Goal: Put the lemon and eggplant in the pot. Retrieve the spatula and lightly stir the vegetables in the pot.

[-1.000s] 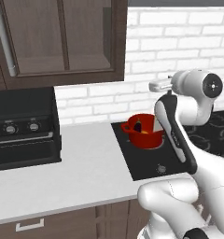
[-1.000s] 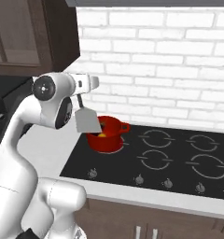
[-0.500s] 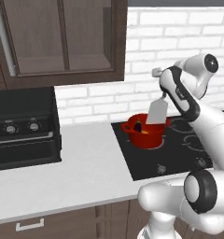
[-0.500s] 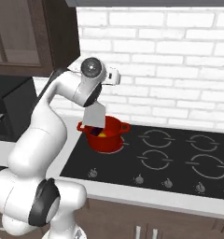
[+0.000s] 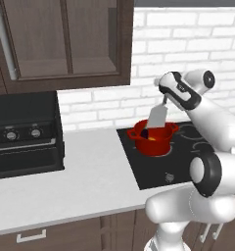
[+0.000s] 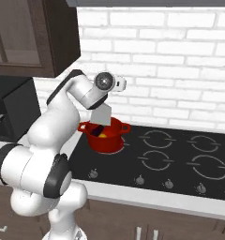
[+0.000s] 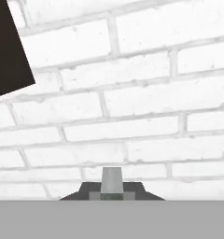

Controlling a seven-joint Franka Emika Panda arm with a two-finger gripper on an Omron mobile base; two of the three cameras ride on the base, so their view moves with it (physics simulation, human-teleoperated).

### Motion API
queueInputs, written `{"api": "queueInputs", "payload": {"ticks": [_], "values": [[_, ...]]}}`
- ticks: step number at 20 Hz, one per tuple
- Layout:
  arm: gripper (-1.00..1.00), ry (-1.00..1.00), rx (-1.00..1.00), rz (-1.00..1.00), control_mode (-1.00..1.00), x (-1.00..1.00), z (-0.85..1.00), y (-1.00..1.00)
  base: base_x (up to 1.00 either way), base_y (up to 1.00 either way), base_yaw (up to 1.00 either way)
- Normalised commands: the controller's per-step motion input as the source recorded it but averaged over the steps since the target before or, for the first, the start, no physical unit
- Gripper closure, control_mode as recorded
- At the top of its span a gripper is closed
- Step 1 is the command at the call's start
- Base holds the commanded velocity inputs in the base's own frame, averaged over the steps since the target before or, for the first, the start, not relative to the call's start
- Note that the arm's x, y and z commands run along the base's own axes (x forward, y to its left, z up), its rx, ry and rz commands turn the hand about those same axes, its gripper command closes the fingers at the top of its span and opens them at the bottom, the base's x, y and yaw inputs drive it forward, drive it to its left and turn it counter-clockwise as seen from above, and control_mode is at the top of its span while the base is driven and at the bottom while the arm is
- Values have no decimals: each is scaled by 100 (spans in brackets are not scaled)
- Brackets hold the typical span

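White brick wall (image 6: 180, 70), dark wood cabinets (image 5: 65, 39) (upper), pale counter (image 5: 65, 181), black cooktop (image 6: 180, 159).

1. A white brick wall (image 6: 180, 56) is seen behind the counter.
2. A black cooktop (image 6: 180, 161) with ringed burners is set into the white countertop (image 5: 85, 176).
3. Control knobs (image 6: 139, 180) are lined along the cooktop's front edge.
4. Dark wood upper cabinets (image 5: 65, 39) are hung above.
5. A black appliance with two dials (image 5: 21, 135) is placed at the counter's left.
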Motion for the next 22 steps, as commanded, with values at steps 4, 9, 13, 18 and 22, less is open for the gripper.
{"api": "queueInputs", "payload": {"ticks": [4,9,13,18,22], "values": [[100,0,0,0,-100,47,-49,0,0,0,0],[100,0,0,0,-100,33,-34,-10,0,0,0],[100,-1,0,0,-100,1,-28,-3,0,0,0],[100,-1,0,0,-100,0,-22,-5,0,0,0],[100,0,-3,0,-100,0,-24,0,0,0,0]]}}
